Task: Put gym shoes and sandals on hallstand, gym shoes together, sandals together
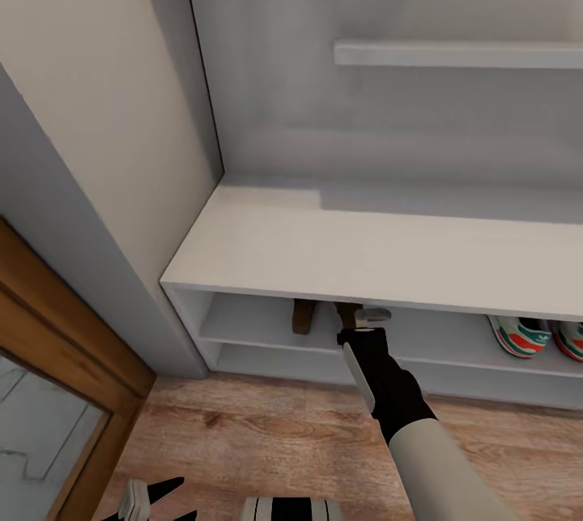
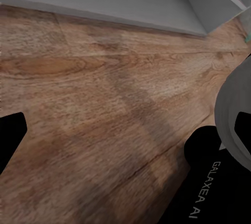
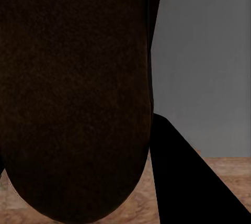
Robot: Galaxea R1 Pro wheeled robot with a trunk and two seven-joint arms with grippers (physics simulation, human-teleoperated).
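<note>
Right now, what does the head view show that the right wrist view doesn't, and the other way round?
Head view alone: the hallstand's bench top, the gym shoes on its upper low shelf, a sandal already standing there, and the left gripper low over the floor. Right wrist view alone: the dark sole of the held sandal, seen close up. Both share the wood floor and the right gripper.

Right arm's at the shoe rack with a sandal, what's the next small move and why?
Probably open the right gripper and release: the sandal it holds is already under the bench top, beside the other sandal on the upper low shelf.
</note>
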